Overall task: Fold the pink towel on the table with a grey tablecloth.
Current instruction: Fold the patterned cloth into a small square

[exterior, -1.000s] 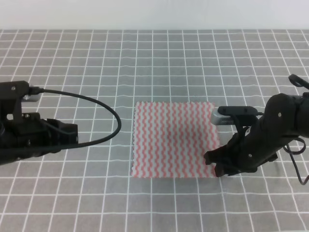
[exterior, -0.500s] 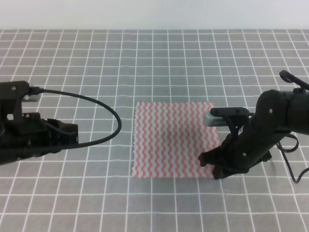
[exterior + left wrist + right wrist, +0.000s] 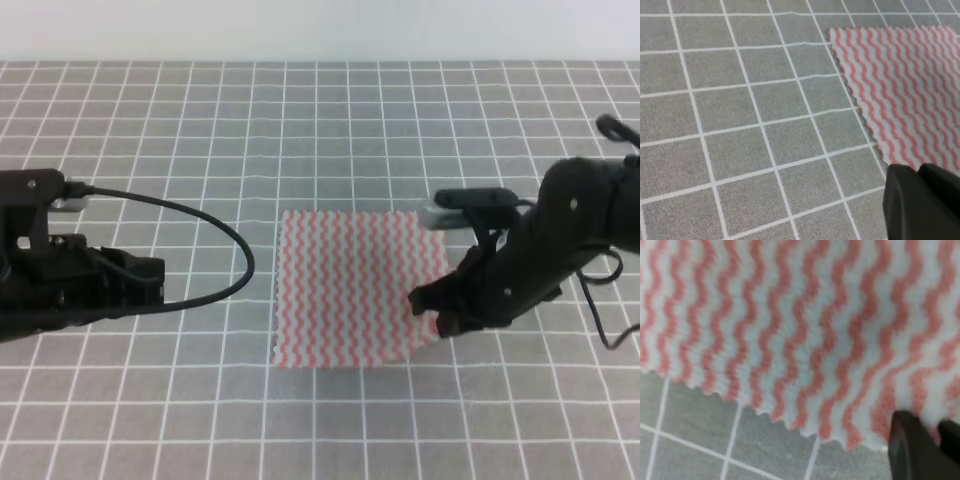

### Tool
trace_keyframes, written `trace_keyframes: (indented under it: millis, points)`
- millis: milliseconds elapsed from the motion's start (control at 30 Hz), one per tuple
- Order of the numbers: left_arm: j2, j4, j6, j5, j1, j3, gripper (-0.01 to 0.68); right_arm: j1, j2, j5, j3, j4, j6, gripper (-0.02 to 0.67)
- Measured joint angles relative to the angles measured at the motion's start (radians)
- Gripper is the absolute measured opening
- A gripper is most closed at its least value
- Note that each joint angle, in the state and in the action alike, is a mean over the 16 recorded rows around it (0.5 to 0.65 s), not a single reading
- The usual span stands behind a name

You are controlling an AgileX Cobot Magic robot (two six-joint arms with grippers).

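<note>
1. We see the pink towel (image 3: 350, 285) lying mostly flat near the middle of the desk (image 3: 320, 120), which is grey cloth with a white grid.
2. Our right pincer (image 3: 432, 312) sits at the towel's near right corner. In the high view that corner looks lifted off the desk and pulled inward.
3. In the right wrist view the fingertips (image 3: 910, 440) look pressed together on the towel's (image 3: 790, 325) edge, so we judge the right pincer is pinching the towel. The contact itself is blurred.
4. Our left pincer (image 3: 150, 278) hangs low over bare desk, well apart from the towel's left edge. Its wrist view shows only a dark fingertip (image 3: 920, 200) near the towel's (image 3: 905, 85) edge; we cannot tell whether it is spread or closed.
5. Step in hand, as we judge it: carrying the gripped corner across for the first fold. Task is barely started.
6. Risk: only one corner is held. The thin cloth could drag or twist, and the fold would come out skewed.
7. Risk: the grip sits right at the edge. A quick pull may slip the cloth out.
8. Risk: the far edge is unpinned. The whole towel may slide across the desk rather than fold.
9. Risk: the left arm's cable (image 3: 215, 225) loops close to the towel and could snag if that arm advances.
</note>
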Motion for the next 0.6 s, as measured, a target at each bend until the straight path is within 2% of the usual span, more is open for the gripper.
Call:
trace_keyframes:
  millis: [233,467,600]
  points:
    - [0.001,0.001,0.074,0.044,-0.011,-0.007,0.057,0.0,-0.009,0.017,-0.038,-0.014,0.0,-0.015]
    - [0.023,0.003,0.172,0.024,-0.084,-0.013,0.204,0.001,-0.004,0.021,-0.046,-0.018,0.0,-0.016]
    - [0.056,-0.011,0.163,-0.018,-0.139,-0.019,0.297,0.0,-0.007,0.018,-0.046,-0.022,0.0,-0.016]
